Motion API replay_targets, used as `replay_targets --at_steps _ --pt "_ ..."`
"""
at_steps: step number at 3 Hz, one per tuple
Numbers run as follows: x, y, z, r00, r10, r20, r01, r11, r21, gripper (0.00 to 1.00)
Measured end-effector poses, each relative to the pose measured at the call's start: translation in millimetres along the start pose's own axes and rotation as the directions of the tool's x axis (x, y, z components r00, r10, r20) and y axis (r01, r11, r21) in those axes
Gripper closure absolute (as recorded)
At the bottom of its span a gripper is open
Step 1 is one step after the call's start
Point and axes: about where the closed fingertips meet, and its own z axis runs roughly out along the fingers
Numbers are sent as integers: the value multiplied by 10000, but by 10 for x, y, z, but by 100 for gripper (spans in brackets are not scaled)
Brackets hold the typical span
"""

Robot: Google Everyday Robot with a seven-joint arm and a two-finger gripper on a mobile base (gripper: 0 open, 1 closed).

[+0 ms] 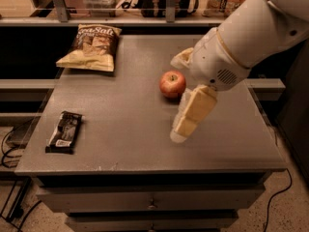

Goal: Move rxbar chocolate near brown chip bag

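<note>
The rxbar chocolate (64, 132), a flat black wrapper with a white patch, lies near the table's front left corner. The brown chip bag (91, 46), with "Sea Salt" lettering, lies flat at the back left. My gripper (179, 100) hangs over the middle right of the table, just right of and in front of a red apple (172, 83). It is open and empty, with one cream finger (192, 112) pointing down toward the tabletop. It is far to the right of the bar.
The grey table (135, 144) has drawers below its front edge. A shelf with a rail and several items runs along the back. My white arm (251, 37) enters from the upper right. Cables lie on the floor at the left.
</note>
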Motion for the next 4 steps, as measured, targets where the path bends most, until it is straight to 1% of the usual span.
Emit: replay_targets --at_steps 1,2,3,4 --pt "-44 0 18 9999 -24 98 24 10000 23 0" --pt "-105 15 163 9999 2 133 0 9999 -144 0" --pt "-298 5 470 9974 -261 678 290 9987 -417 0" --pt "-523 -24 852 9909 -455 1269 564 9949 -835 0"
